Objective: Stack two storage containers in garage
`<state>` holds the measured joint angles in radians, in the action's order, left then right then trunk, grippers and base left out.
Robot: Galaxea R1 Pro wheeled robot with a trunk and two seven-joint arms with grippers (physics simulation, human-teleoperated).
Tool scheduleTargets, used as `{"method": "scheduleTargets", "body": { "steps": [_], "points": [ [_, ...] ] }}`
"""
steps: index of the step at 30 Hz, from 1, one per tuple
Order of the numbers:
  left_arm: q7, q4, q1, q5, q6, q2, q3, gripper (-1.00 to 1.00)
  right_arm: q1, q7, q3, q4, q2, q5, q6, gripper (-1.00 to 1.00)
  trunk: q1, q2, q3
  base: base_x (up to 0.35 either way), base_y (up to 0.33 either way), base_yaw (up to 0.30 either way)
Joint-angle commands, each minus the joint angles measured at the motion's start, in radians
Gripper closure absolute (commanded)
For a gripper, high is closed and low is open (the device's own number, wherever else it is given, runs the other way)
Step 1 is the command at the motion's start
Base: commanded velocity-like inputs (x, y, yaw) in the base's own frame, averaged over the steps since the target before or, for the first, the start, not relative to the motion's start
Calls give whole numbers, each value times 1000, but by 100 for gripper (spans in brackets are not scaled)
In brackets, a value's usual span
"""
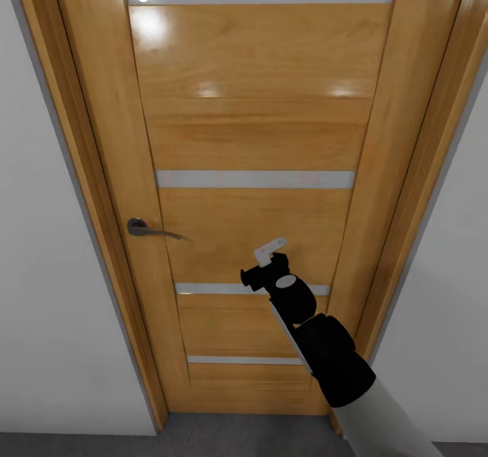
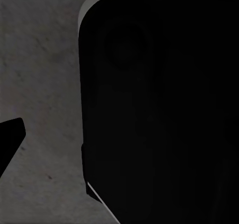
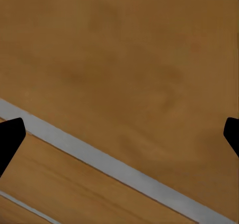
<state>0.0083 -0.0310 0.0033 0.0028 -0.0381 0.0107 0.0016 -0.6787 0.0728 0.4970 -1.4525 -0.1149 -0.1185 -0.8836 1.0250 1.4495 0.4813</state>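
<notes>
1. Nearest to me is the robot's right arm, black with a white sleeve, stretched up and forward at the honey-wood door with frosted strips (image 1: 257,138).
2. Its right end effector (image 1: 270,252) points at the wood, still well short of it. The fingers (image 3: 10,137) are spread wide, holding nothing.
3. I think it reaches out to push the door, which looks shut.
4. A grey lever handle (image 1: 146,228) sits well off to one side.
5. By the left wrist I see dark grey concrete floor (image 2: 40,74); whether the left end effector is released or clenched, I cannot tell.
6. No red-orange bins are here to see.

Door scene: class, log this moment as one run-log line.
scene: shut door | handle: untouched | right gripper: open, facing door panel | left gripper: open over grey floor | bins: unseen
</notes>
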Motion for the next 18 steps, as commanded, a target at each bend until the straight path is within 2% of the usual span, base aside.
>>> {"method": "scheduleTargets", "body": {
  "steps": [1, 3, 6, 18],
  "points": [
    [1, -1, 1, 0, -2, 0, 0, -100, -4, 0, 1, 2, 0, -7, -5, -100, 0, 0, 1, 0, 0, 0],
    [1, -1, 0, 0, -2, 0, 0, -100, -23, 0, 0, 31, 1, -6, -4, -100, 0, 0, 1, 0, 0, 0],
    [1, -1, 0, 0, -2, 0, 0, -100, -65, -1, -1, 123, 2, -4, 16, -100, 0, 0, 1, 0, 0, 0],
    [1, -1, 0, 0, -2, 0, 0, -100, -126, -2, -2, 347, 3, -3, 152, -100, 0, 0, 1, 0, 0, 0]
  ]
}}
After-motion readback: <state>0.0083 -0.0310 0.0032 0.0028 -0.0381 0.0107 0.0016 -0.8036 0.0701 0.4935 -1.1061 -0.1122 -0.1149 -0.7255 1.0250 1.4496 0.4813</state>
